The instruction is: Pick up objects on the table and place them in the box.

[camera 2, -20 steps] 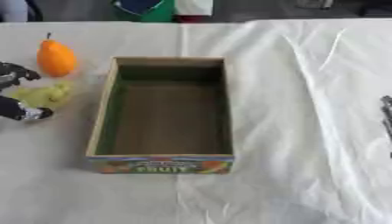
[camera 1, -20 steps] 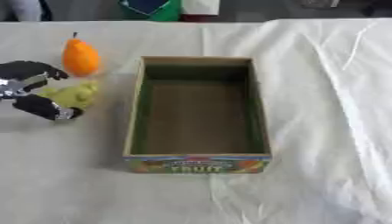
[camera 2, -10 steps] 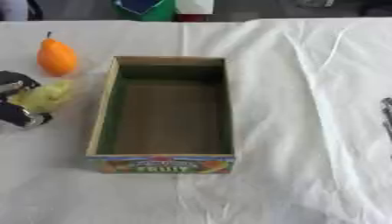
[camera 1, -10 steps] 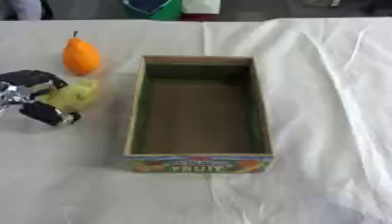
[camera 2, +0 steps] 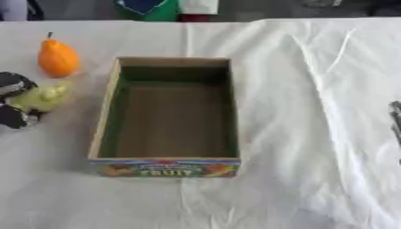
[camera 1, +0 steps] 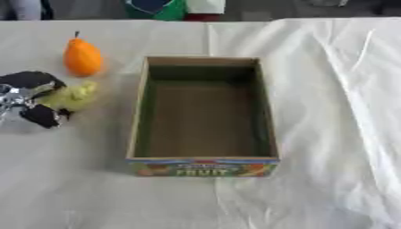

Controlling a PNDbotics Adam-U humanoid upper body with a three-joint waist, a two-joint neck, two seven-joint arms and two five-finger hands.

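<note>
An open cardboard box (camera 1: pixel 203 167) with "FRUIT" printed on its front wall stands mid-table, and nothing lies inside it. Left of it, a yellow-green fruit (camera 1: pixel 74 95) rests on the white cloth. My left hand (camera 1: pixel 30 99) is curled round that fruit from the left, with dark fingers above and below it. An orange pear-shaped fruit (camera 1: pixel 82 57) with a dark stem stands just behind it, apart from the hand. At the far right edge of the right eye view a thin sliver of my right hand (camera 2: pixel 395 121) shows.
A wrinkled white cloth (camera 1: pixel 329 89) covers the table and rises in folds on the right. Beyond the far edge are green, blue and white items (camera 1: pixel 174 8).
My left hand has closed in around the yellow-green fruit, and the whole picture has shifted slightly. The box and the orange fruit stay put.
</note>
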